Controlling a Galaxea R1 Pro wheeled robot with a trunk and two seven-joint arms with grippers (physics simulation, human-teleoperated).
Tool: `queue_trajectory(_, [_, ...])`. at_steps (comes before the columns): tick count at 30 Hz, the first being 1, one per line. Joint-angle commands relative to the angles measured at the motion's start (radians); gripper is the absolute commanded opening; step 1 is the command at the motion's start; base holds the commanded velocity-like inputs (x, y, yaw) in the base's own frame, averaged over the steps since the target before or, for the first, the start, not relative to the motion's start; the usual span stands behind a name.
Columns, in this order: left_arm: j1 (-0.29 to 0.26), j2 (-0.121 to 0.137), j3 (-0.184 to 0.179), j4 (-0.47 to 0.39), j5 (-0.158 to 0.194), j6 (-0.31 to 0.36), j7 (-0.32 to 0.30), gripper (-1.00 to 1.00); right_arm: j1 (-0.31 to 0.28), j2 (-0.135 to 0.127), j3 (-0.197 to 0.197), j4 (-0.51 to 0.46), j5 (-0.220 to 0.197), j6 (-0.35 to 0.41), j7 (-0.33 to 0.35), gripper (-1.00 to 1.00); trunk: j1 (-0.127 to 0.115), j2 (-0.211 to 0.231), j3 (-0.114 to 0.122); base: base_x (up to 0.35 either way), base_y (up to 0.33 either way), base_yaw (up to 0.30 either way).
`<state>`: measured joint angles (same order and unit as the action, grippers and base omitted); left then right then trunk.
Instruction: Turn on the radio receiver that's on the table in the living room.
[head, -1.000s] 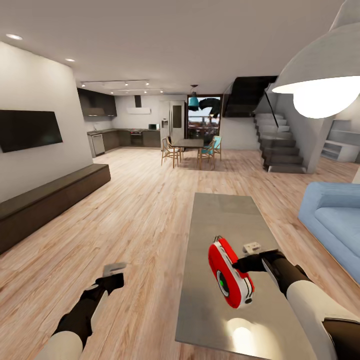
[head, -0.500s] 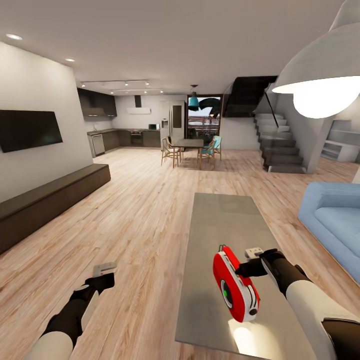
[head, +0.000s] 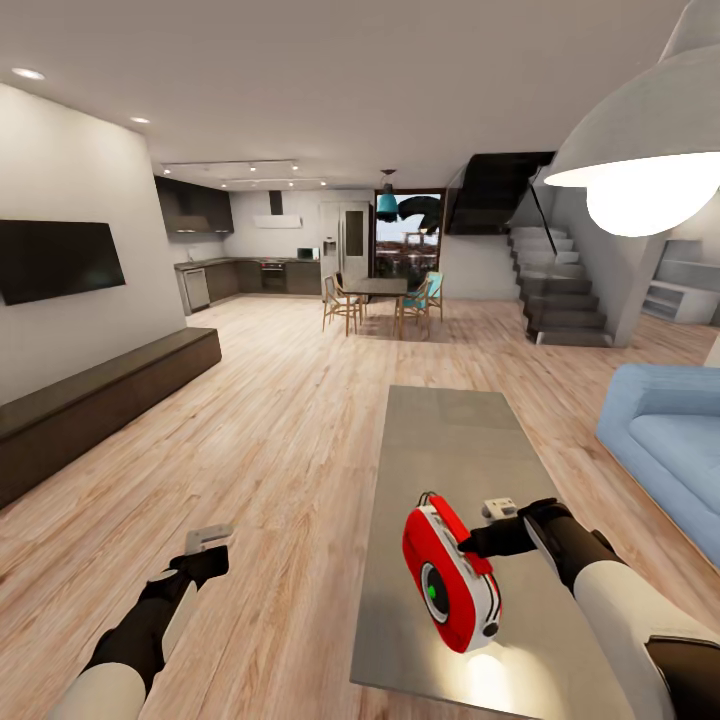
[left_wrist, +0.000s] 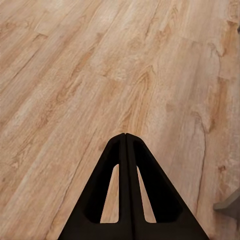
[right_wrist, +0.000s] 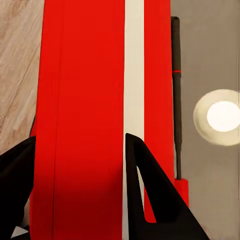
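Matte red radio receiver (head: 450, 577) (glossy table (head: 450, 440))

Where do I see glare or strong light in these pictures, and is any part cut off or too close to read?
Head view: the lamp glows overexposed at upper right, and a bright glare spot lies on the table below the radio receiver. Right wrist view: the same glare spot shows on the grey top; the radio receiver is so close that it is cropped. Left wrist view: even light on the wooden floor, no glare.

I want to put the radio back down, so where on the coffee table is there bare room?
The table is bare from its far end down to the radio receiver. The crowded part is the near end, where the right gripper holds the radio above the top.
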<state>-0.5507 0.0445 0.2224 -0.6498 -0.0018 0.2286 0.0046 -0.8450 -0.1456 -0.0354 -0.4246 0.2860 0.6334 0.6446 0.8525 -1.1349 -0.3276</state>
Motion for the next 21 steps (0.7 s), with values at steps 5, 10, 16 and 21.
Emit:
queue_trajectory(5, [0.0, 0.0, 0.0, 0.001, 0.0, 0.0, 0.001, -1.0, 0.0, 0.0, -0.001, 0.001, -0.007, 0.003, 0.0, -1.0, 0.0, 0.0, 0.0, 0.0, 0.0, 0.0])
queue_trajectory(10, [0.0, 0.0, 0.0, 0.001, 0.0, 0.0, 0.001, -1.0, 0.0, 0.0, -0.001, 0.001, -0.007, 0.003, -0.002, -1.0, 0.015, -0.028, -0.012, 0.0, 0.0, 0.0])
queue_trajectory(16, [0.0, 0.0, 0.0, 0.001, 0.0, 0.0, 0.002, -1.0, 0.0, 0.0, -0.003, 0.004, -0.007, 0.003, -0.006, -1.0, 0.038, -0.07, -0.031, 0.0, 0.0, 0.0])
queue_trajectory(21, [0.0, 0.0, 0.0, 0.001, 0.0, 0.0, 0.002, -1.0, 0.0, 0.0, -0.001, 0.004, -0.007, 0.003, -0.007, -1.0, 0.057, -0.105, -0.047, 0.0, 0.0, 0.0])
